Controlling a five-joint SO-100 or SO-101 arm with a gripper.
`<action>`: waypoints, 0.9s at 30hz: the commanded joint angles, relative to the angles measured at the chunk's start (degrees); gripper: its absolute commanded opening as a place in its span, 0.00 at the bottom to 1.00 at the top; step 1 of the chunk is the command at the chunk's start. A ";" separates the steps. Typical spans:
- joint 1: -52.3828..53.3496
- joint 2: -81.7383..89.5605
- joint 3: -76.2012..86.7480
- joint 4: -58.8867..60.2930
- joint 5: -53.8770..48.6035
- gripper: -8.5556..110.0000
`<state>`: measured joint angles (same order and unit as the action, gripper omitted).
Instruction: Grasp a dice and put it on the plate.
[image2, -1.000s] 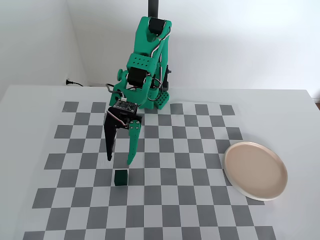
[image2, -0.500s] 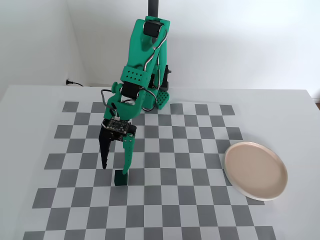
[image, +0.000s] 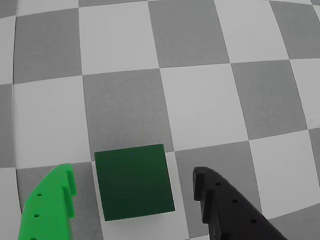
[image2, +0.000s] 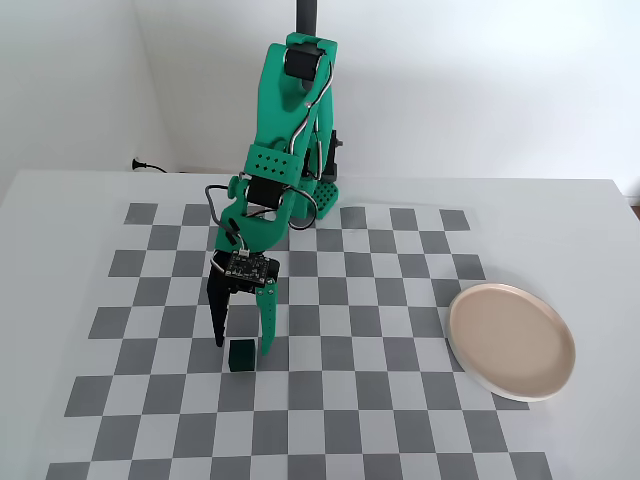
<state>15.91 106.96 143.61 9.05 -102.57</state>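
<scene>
Your gripper (image2: 243, 345) has dropped toward the lower left of the fixed view, its spread jaws now straddling the dice (image2: 240, 356).

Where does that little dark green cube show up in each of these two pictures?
Wrist view: the dice sits low and left of centre, between the green finger and the black finger, with a gap on each side.
Fixed view: the dice lies lower left on the checkered mat, just below the open jaws, far left of the plate.
Shared landmark: the two fingers flanking the dice.
</scene>
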 joint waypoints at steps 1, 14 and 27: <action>-0.53 -1.23 -5.63 -2.64 -1.14 0.24; -0.35 -11.69 -6.06 -10.55 -1.58 0.24; -1.14 -15.03 -6.06 -12.83 -2.37 0.09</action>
<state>15.12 91.41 141.06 -3.25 -103.97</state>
